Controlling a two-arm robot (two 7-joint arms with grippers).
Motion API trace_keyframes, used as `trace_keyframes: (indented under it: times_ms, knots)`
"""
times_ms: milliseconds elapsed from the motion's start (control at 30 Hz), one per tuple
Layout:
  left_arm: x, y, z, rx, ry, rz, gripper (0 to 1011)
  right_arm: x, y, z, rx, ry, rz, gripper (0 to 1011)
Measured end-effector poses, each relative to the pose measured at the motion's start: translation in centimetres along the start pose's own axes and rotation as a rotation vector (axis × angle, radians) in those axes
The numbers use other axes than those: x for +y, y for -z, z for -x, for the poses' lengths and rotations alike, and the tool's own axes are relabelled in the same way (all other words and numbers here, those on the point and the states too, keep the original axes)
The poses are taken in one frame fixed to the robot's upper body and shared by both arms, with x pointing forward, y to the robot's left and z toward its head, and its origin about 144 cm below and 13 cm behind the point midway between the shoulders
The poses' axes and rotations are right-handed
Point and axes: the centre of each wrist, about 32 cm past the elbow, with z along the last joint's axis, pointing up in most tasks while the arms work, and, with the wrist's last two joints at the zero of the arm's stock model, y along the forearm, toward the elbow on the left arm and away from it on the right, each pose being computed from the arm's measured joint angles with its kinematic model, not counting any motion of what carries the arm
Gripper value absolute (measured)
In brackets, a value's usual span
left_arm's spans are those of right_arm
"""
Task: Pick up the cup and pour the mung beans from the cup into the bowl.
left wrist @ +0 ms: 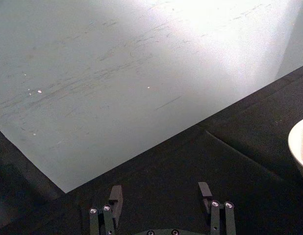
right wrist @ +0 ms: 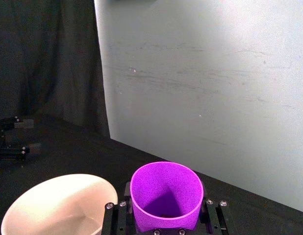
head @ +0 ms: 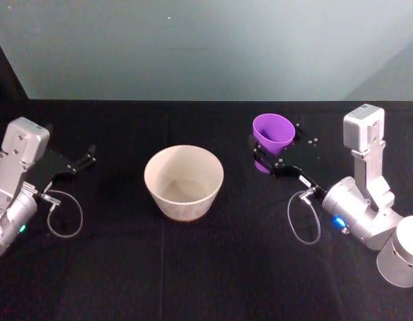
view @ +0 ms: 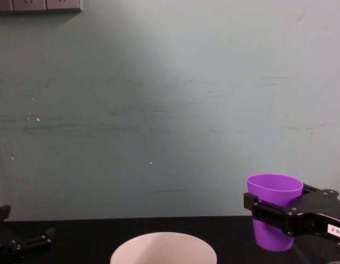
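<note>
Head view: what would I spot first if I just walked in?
The bright purple cup stands out, clamped in the right pincer on the right side. Next comes the wide cream bowl in the middle. The left pincer sits open and idle at far left.

Soft light is washing the pale wall (left wrist: 205,29), glaring white in the left wrist view. The black tabletop (head: 206,267) is lying dim.
</note>
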Motion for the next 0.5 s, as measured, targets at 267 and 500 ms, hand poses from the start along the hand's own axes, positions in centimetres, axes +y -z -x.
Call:
trace_keyframes:
  times_ms: [267, 500]
  knots:
    - [0.00, 0.00, 0.00, 0.000, 0.000, 0.000, 1000, 0.00, 0.00, 0.00, 0.000, 0.000, 0.000, 726]
    - [0.00, 0.00, 0.00, 0.000, 0.000, 0.000, 1000, 0.00, 0.00, 0.00, 0.000, 0.000, 0.000, 726]
